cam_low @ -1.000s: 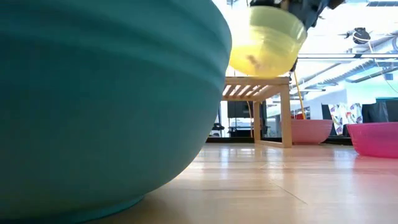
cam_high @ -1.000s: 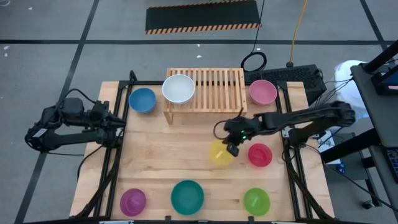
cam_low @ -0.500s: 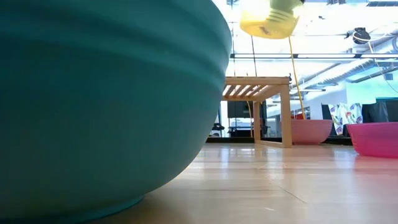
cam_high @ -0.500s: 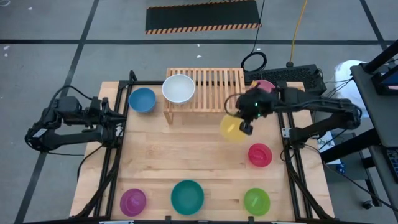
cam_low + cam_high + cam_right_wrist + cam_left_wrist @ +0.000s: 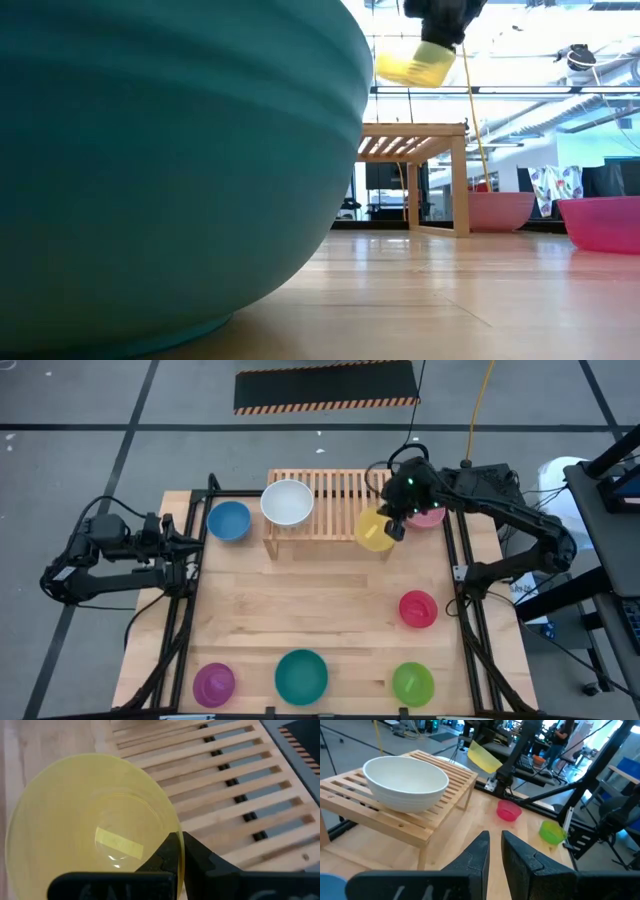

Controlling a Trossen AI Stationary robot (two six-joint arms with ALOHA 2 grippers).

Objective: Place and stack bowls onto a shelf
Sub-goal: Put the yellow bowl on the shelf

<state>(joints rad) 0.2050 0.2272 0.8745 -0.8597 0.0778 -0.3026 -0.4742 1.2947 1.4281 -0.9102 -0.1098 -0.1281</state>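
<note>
My right gripper (image 5: pixel 393 526) is shut on the yellow bowl (image 5: pixel 374 530), held in the air over the right near corner of the light-wood shelf (image 5: pixel 340 490). A white bowl (image 5: pixel 287 501) sits on the shelf's left end. On the table stand the blue bowl (image 5: pixel 229 520) left of the shelf, the pink bowl (image 5: pixel 430 513) right of it and partly under the arm, the red bowl (image 5: pixel 417 608), and the purple (image 5: pixel 213 682), teal (image 5: pixel 301 675) and green (image 5: pixel 412 683) bowls along the near edge. My left gripper (image 5: pixel 495 847) waits at the table's left edge, its fingers a narrow gap apart. My right gripper pinches the yellow bowl's rim (image 5: pixel 176 829), one finger inside the bowl and one outside. The bowl is lifted clear and tilted, hanging below the gripper higher than the shelf top (image 5: pixel 415 64).
The shelf's middle and right slats (image 5: pixel 235 775) are bare. A black frame rail (image 5: pixel 458 560) runs along the table's right side and another along the left. Open wood lies between the shelf and the near row of bowls.
My right gripper has carried the yellow bowl up and toward the table's far edge, from beside the red bowl at mid-table to over the shelf's right near corner. The bowl stays held by its rim and rides higher than before.
</note>
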